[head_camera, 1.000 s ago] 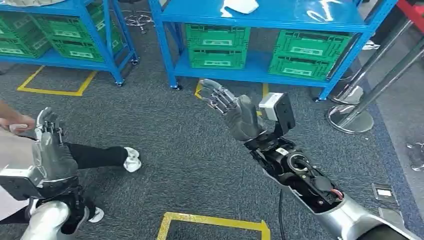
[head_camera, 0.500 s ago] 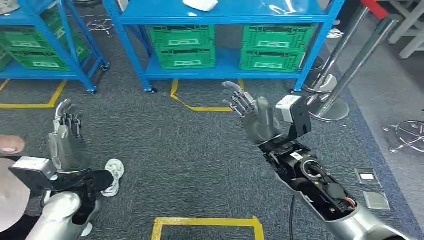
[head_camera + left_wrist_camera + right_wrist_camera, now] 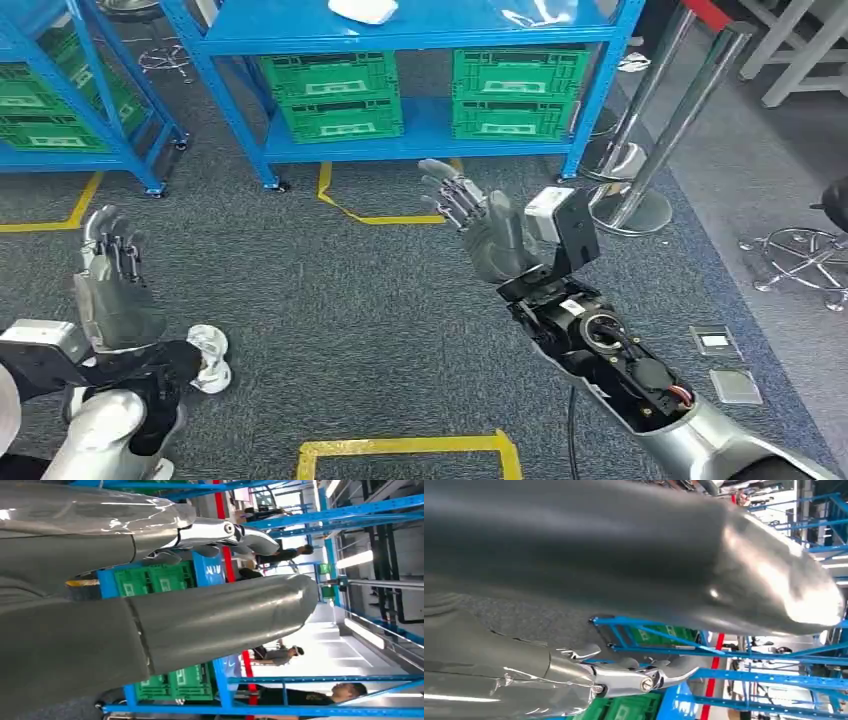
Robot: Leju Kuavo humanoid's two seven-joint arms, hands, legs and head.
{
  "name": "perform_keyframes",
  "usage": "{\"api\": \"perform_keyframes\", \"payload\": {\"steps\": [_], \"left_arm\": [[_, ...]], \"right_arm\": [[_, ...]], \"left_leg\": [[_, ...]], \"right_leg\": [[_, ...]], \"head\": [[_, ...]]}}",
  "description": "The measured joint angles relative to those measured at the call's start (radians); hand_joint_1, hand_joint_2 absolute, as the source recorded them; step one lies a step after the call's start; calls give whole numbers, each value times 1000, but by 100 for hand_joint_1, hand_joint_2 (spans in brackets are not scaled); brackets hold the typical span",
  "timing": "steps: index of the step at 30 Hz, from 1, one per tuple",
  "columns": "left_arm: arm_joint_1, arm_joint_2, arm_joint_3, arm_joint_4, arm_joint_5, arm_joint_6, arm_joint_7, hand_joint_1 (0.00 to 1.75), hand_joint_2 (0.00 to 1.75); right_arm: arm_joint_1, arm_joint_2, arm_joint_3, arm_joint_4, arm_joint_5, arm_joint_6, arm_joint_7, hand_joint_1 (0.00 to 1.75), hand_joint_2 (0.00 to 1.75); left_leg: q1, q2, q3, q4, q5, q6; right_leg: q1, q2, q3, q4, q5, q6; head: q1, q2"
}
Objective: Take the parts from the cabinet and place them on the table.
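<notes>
View swung right: blue rack (image 3: 400,35) with green crates (image 3: 332,95) now at 12 o'clock. Left robot hand (image 3: 112,285) and right robot hand (image 3: 480,225) spread wide, empty; approach underway, no part taken.

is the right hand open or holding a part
Open. The right hand is raised over the carpet with fingers spread apart and nothing in it.
</notes>
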Motion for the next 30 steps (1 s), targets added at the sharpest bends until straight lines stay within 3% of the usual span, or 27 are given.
{"api": "perform_keyframes", "payload": {"steps": [27,28,30], "left_arm": [[1,5,-3,3,-5,22,29,0,0],[-1,4,-6,4,-6,21,28,0,0],[-6,-1,-6,5,-5,11,18,0,0]], "right_arm": [[13,5,-3,17,11,22,-15,0,0],[18,5,-9,15,9,22,-13,0,0],[22,5,-16,8,9,21,-6,0,0]], "left_leg": [[-4,-3,0,2,-1,-1],[-6,-3,-2,5,-4,1],[-10,-4,9,-17,5,26]], "right_leg": [[-5,-3,2,-3,1,1],[-10,-3,4,-8,4,5],[-11,-1,12,-28,14,23]], "head": [[0,0],[0,0],[-5,0]]}}
